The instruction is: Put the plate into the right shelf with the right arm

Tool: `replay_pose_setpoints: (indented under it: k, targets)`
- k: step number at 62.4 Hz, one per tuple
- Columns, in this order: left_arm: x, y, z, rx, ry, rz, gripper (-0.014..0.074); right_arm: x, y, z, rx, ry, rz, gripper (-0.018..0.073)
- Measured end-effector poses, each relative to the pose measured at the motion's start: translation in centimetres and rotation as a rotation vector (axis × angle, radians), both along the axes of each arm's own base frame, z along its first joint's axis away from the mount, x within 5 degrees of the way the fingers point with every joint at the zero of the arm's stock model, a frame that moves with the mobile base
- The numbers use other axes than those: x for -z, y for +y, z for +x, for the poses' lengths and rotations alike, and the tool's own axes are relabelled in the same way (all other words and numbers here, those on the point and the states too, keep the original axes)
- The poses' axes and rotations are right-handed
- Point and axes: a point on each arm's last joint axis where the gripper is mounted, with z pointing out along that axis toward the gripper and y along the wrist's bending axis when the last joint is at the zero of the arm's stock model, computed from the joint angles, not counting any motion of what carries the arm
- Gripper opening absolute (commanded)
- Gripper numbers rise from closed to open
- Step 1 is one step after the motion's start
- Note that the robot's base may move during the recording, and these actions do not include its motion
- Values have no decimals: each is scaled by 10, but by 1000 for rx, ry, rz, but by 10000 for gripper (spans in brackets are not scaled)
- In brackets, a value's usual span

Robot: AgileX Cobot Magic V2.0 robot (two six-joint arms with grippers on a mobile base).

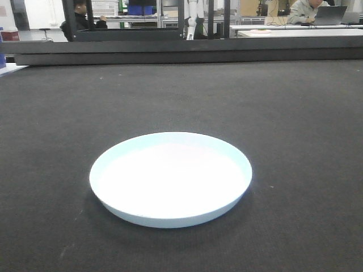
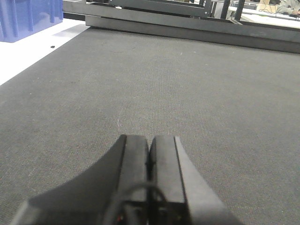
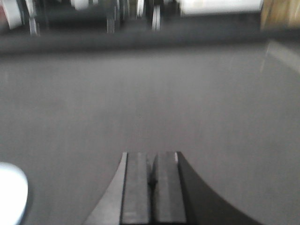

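The white plate [image 1: 170, 178] lies flat on the dark table mat in the front view, near its front middle. A sliver of the plate [image 3: 11, 192] shows at the lower left of the blurred right wrist view. My right gripper [image 3: 150, 157] is shut with nothing between its fingers, high over the mat and to the right of the plate. My left gripper [image 2: 150, 139] is shut and empty too, over bare mat. Neither gripper appears in the front view. The right shelf is out of view.
A dark raised rail [image 1: 181, 51] borders the far edge of the mat. A blue crate [image 2: 28, 18] stands on a white surface at the far left. People sit at desks [image 1: 295, 28] beyond the table.
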Motion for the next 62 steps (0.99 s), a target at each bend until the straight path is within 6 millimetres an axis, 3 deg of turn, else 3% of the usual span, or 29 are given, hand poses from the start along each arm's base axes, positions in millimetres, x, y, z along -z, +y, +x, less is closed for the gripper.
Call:
replay_pose_setpoints:
  k: [22, 43, 48, 57, 62]
  targets:
    - [0, 0, 0, 0, 0, 0, -128, 1, 3, 67, -58, 415, -51, 55]
    - [0, 0, 0, 0, 0, 0, -128, 24, 40, 123, -67, 791, 46, 68]
    - [0, 0, 0, 0, 0, 0, -128, 26, 54, 134, -89, 841, 22, 161]
    - [0, 0, 0, 0, 0, 0, -128, 32, 86, 156, -156, 919, -28, 508]
    - [0, 0, 0, 0, 0, 0, -128, 35, 102, 166, -183, 971, -41, 559]
